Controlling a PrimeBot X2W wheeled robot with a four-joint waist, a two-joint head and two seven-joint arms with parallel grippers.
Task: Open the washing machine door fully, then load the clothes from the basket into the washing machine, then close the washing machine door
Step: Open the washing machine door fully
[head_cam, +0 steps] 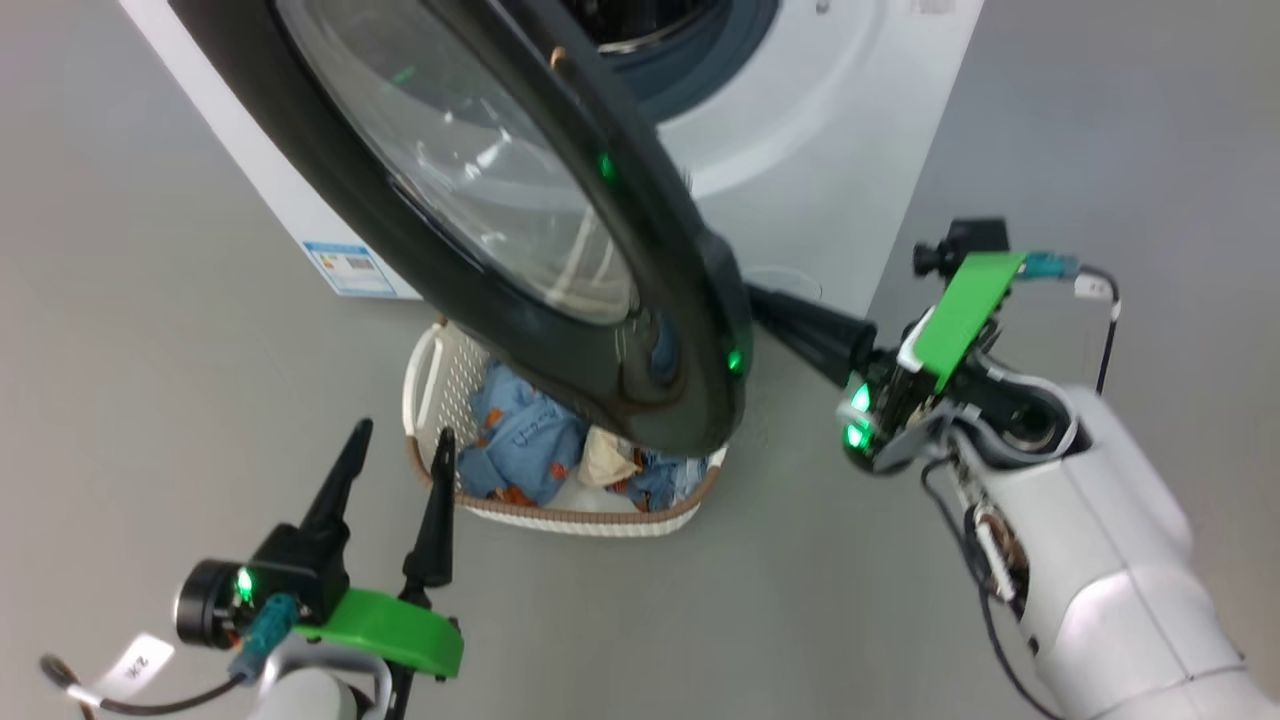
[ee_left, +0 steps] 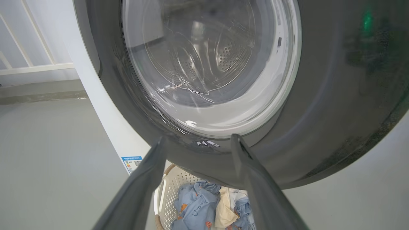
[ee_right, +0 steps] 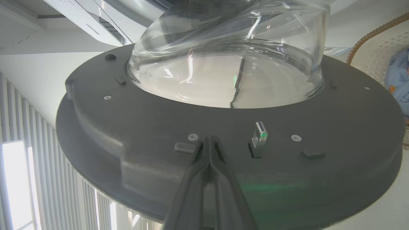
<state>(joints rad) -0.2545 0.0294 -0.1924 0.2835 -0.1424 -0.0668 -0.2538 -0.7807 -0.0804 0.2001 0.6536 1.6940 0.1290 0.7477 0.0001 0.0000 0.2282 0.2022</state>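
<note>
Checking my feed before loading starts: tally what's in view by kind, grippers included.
Washing machine: 1
Washing machine door: 1
Basket: 1
Grippers: 2, left gripper open, right gripper shut
Total: 5; clothes heaped, not countable

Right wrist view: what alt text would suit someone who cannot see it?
The right gripper, shut, points its tips at the grey inner face of the washing machine door, beside a metal latch. The glass bowl bulges above; the basket of blue clothes sits at right.
</note>
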